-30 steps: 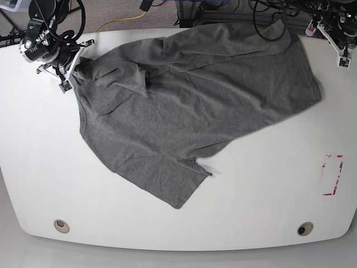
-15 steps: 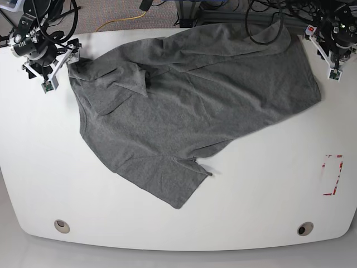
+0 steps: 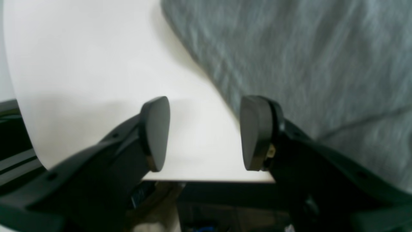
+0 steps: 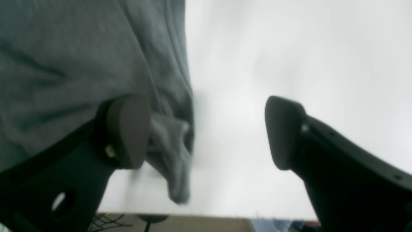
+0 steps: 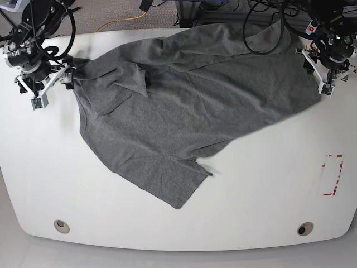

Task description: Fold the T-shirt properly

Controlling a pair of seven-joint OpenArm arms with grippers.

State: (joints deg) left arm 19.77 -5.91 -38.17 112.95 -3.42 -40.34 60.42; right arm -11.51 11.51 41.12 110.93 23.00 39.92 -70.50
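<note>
one T-shirt (image 5: 184, 106) — one table (image 5: 268, 184), two arms

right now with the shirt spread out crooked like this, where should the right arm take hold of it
Best bet is the bunched corner of the T-shirt at its edge nearest the right end effector. The cloth puckers up off the table there, giving a ridge to pinch, and the open jaws already straddle that edge. Come in from the bare table side, one finger under the fold.

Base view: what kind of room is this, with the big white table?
Probably a robot lab or workshop. A white table holds only a grey T-shirt, two robot arms with claws sit at its far corners, and cables trail across the floor behind.
</note>
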